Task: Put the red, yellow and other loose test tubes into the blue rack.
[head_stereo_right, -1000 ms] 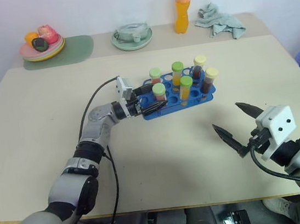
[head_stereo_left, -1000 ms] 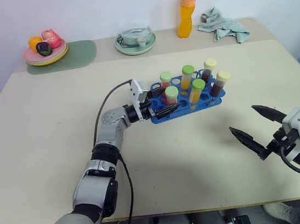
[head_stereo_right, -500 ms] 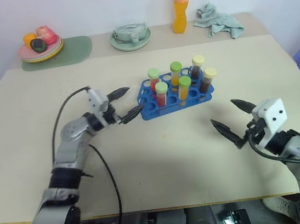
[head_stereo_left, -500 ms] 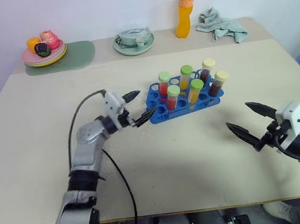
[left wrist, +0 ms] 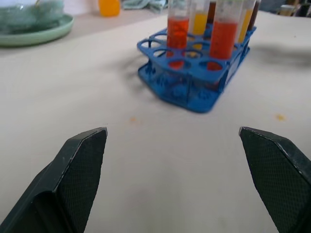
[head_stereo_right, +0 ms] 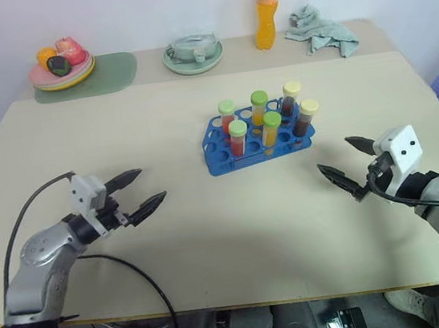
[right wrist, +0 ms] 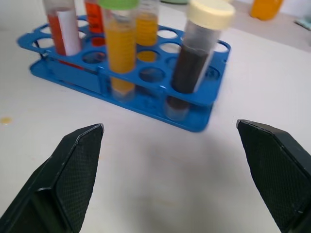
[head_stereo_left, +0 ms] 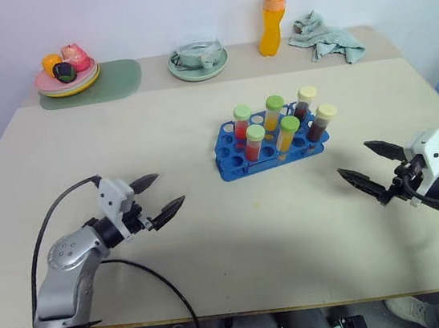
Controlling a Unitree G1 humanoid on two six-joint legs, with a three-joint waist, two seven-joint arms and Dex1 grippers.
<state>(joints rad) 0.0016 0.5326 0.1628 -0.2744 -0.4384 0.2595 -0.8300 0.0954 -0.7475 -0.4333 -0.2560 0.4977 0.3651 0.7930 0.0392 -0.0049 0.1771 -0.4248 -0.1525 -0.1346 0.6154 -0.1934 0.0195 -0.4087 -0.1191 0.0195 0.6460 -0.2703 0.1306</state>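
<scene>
**Six tubes racked, both grippers empty**

Six capped test tubes stand upright in the blue rack at the middle of the table: two red ones with green caps at its left end, two yellow-orange ones with green caps in the middle, and two dark brown ones with cream caps at its right end. We see no loose tube lying anywhere on the table, so we judge the loading done, or very nearly so.

Our left gripper hovers above the table well to the left of the rack, its two black fingers spread wide and holding nothing. Our right gripper hangs well to the right of the rack, jaws equally wide and empty. Both point inward toward the rack.

Several holes at the rack's near-left corner stay vacant, and the tubes rise well above the frame, so they look top-heavy. From here the main risk, as we judge it, is an arm swinging inward and clipping a cap or nudging the light plastic rack, which could tip a tube or slide the whole rack across the smooth surface.

Along the far edge sit a fruit plate, a green dish, an orange drink bottle and a crumpled cloth, all well apart from our arms.
</scene>
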